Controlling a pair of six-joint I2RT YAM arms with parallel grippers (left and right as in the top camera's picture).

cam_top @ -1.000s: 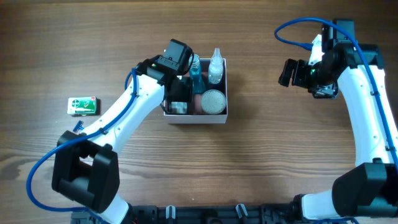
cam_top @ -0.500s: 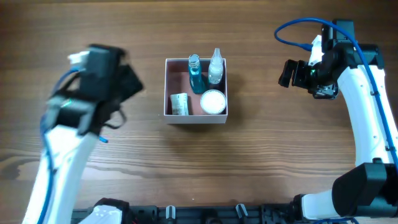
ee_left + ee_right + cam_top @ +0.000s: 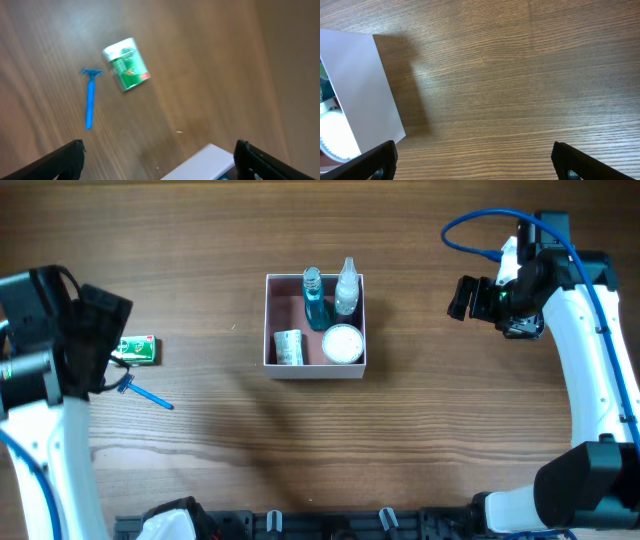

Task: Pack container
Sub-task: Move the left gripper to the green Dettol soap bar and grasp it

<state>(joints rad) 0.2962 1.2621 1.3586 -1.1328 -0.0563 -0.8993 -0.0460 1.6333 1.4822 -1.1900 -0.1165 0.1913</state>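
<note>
Container (image 3: 284, 312) mid-table, partly filled. Left gripper (image 3: 106, 342), jaws spread and empty, hovers over green packet (image 3: 126, 64) and blue razor (image 3: 90, 102): fetch step, next lower and pinch one. Right gripper (image 3: 462, 297) spread, idle

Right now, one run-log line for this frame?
left gripper open, empty, by green packet, blue razor | right gripper open, empty, right of container | inside: blue bottle, clear bottle, jar, pale item

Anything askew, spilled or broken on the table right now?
Nothing spilled or damaged. The blue bottle and clear bottle stand upright in the container. Only loose ends: a green packet and a blue razor lie on the table to its left, unpacked.
</note>
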